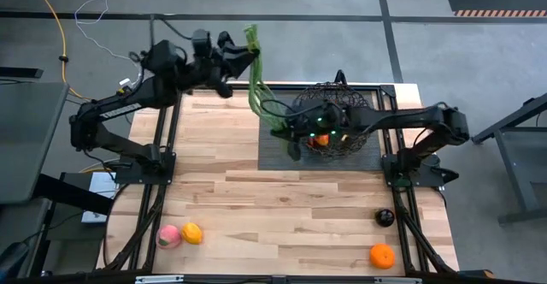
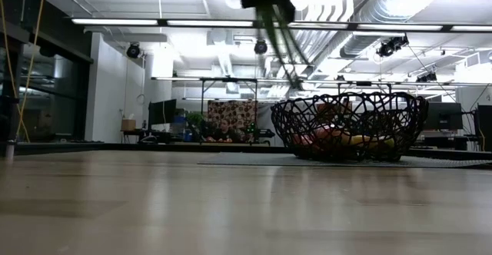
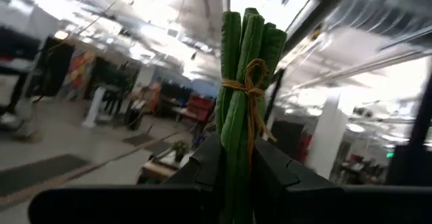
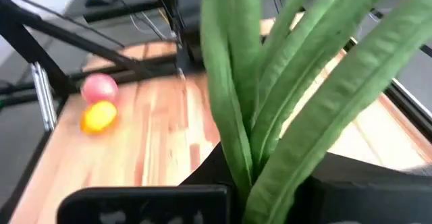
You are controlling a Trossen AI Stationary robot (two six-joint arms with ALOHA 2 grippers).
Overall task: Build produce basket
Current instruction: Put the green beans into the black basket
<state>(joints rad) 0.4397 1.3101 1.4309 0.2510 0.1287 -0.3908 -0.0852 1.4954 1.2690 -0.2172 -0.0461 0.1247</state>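
The green stalks (image 1: 255,74) hang between both arms beside the basket (image 1: 332,120): left gripper (image 1: 242,55) clamps the tied end, right gripper (image 1: 287,130) is closed on the leafy end. Step in hand appears to be a two-armed carry. Next, both arms, still holding, must lower them into the basket together.

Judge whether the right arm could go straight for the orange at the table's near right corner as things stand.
Probably not: the right gripper is shut on the green stalks, which the left gripper also holds. The orange itself lies unobstructed.
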